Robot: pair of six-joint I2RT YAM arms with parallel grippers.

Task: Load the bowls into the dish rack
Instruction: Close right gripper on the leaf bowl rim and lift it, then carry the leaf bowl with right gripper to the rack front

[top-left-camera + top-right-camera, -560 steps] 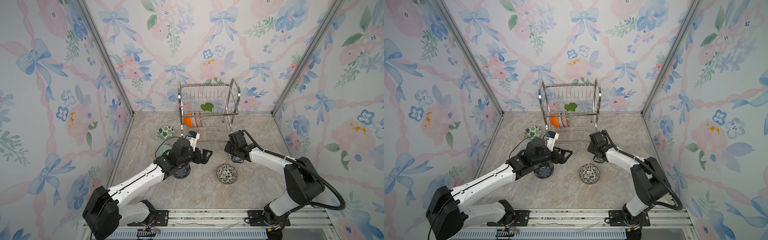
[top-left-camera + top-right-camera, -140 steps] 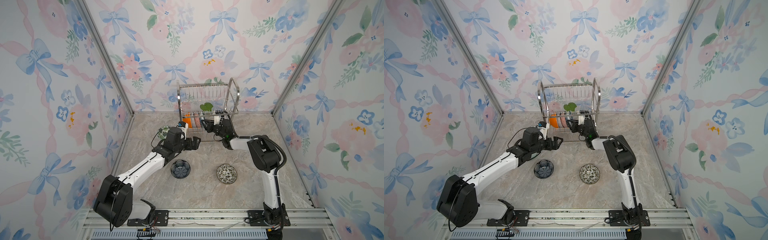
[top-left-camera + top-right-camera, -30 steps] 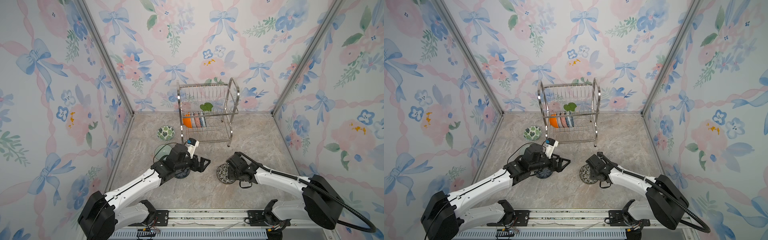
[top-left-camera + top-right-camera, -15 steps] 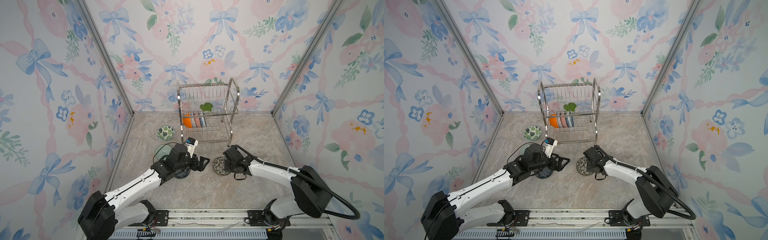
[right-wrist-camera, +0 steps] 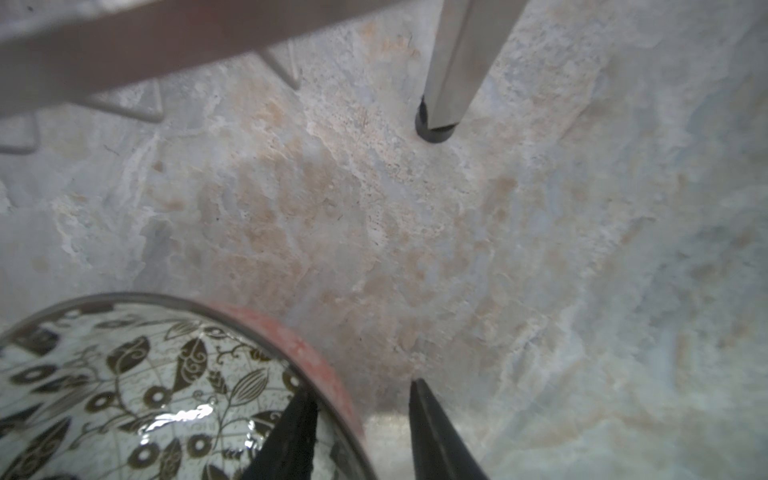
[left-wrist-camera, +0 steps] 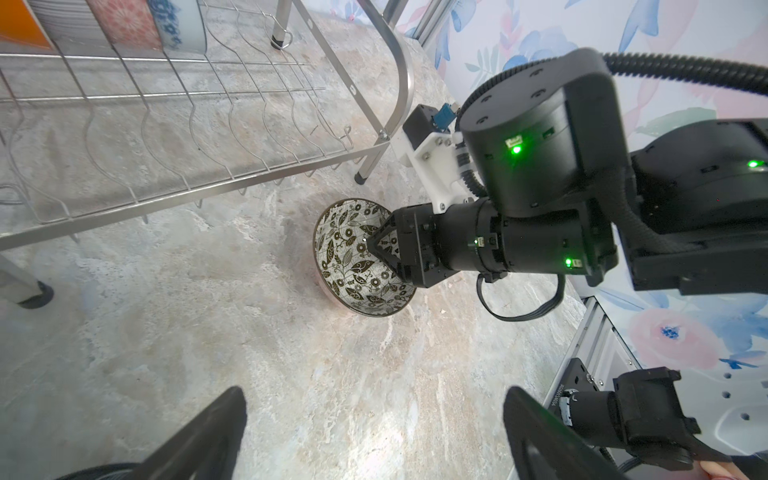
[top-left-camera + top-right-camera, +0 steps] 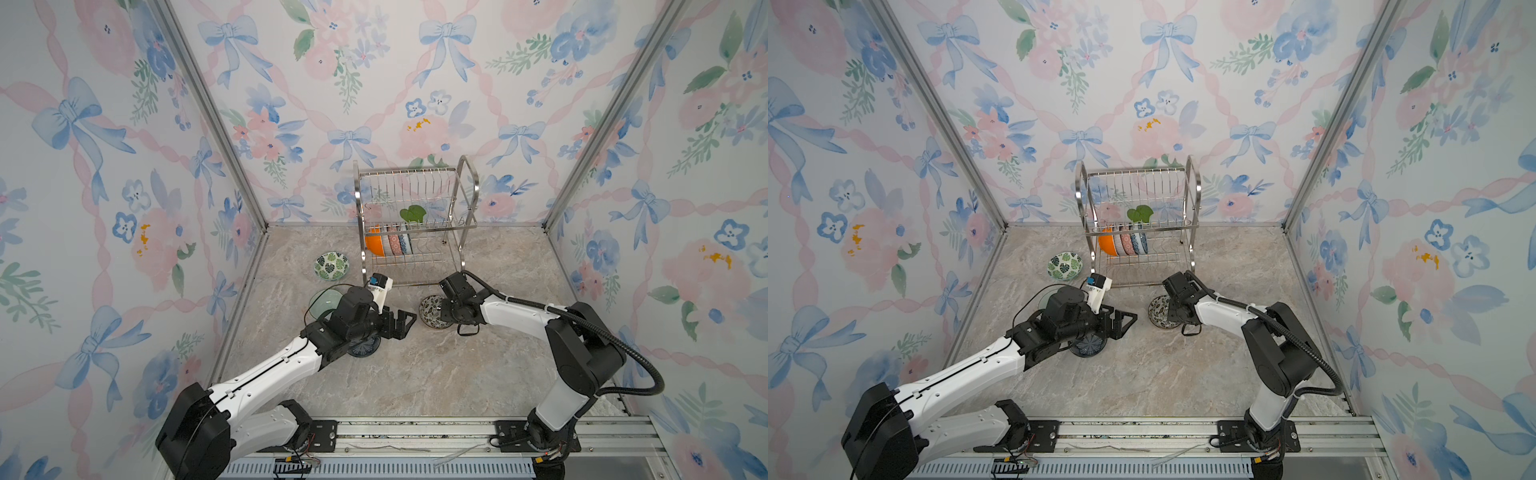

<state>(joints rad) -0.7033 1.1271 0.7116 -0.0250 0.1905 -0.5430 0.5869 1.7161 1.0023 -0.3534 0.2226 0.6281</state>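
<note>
A black-and-white leaf bowl (image 7: 432, 312) (image 6: 357, 257) sits tilted on the table just in front of the dish rack (image 7: 469, 183) (image 7: 1192, 187). My right gripper (image 7: 445, 312) (image 5: 360, 386) stands open astride its rim. One finger (image 5: 291, 432) is inside the bowl and the other is outside, a gap away from the red wall. My left gripper (image 7: 405, 322) (image 6: 374, 415) hangs wide open and empty over bare table. Under that arm, a dark blue bowl (image 7: 365, 348) is partly hidden. A green-leaf bowl (image 7: 331, 266) lies left of the rack. Orange (image 7: 374, 246) and patterned bowls (image 7: 401, 243) stand in the rack.
A pale glass dish (image 7: 323, 300) lies on the table beside my left wrist. The rack's front right leg (image 5: 440, 120) stands close behind the leaf bowl. A green leaf-shaped piece (image 7: 412, 215) sits in the rack. Walls close in the table on three sides.
My right gripper has moved back toward the rack, and the leaf bowl has gone with it. The left arm has barely moved.
</note>
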